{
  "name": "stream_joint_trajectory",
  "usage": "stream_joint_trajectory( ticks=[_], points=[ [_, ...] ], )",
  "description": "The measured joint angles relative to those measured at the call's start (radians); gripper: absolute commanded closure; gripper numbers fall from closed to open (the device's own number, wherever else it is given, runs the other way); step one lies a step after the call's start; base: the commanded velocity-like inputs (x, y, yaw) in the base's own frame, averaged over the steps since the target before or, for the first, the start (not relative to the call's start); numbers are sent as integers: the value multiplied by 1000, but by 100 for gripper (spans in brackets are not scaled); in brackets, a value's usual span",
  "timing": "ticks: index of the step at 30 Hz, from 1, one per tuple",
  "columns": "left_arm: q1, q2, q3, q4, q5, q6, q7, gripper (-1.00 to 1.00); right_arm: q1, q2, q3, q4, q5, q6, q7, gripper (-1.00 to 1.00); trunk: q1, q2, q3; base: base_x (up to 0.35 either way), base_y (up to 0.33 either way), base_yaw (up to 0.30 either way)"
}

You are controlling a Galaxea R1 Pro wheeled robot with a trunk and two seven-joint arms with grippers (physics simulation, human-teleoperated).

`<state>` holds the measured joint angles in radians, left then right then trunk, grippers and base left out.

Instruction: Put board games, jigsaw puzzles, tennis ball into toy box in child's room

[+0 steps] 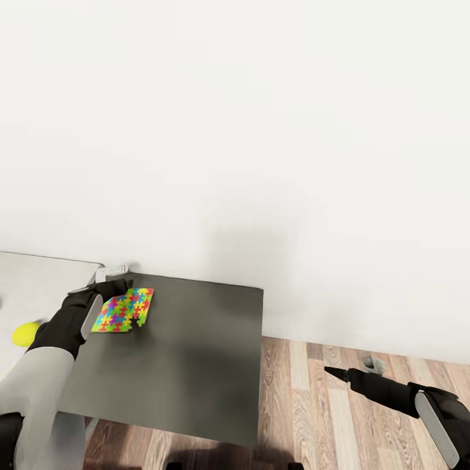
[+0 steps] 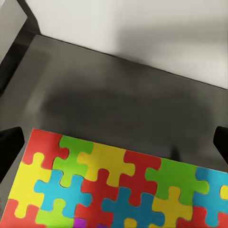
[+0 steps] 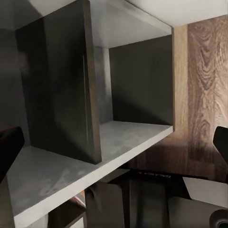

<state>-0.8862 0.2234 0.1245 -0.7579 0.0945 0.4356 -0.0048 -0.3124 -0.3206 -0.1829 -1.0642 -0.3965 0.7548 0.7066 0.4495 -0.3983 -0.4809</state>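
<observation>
Leftmost, a yellow-green tennis ball (image 1: 25, 333) sits on the pale surface beside the dark grey table (image 1: 189, 352). Left gripper (image 1: 112, 287) is at the table's rear left corner, jaws spread wide on either side of the flat multicoloured jigsaw puzzle (image 1: 124, 309), not touching it in the left wrist view (image 2: 118, 185). Puzzle lies flat on the table, near the white wall (image 1: 261, 130). Right gripper (image 1: 334, 373) hangs off the table's right side over the wood-plank floor (image 1: 313, 405); jaws look released, fingertips (image 3: 9, 147) far apart, facing dark open shelf compartments (image 3: 95, 95).
</observation>
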Motion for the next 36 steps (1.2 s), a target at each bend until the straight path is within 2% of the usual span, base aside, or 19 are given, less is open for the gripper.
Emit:
stream_joint_trajectory(
  ticks=[18, 26, 36],
  points=[
    [0, 1, 1, 13, -3, 3, 9, -100, 0, 0, 0, 0, 0, 0, 0, -100, 0, 0, 0, -1, 0, 0],
    [-1, 1, 4, 54, 1, -1, 9, -100, 0, 0, 0, -1, 0, 0, -1, -100, 0, 0, 0, 0, 0, 0],
    [-1, 40, 6, 72, 9, -3, -1, -100, 0, 0, 0, 0, 0, 0, -1, -100, 0, 0, 0, 0, 0, 0]
  ],
)
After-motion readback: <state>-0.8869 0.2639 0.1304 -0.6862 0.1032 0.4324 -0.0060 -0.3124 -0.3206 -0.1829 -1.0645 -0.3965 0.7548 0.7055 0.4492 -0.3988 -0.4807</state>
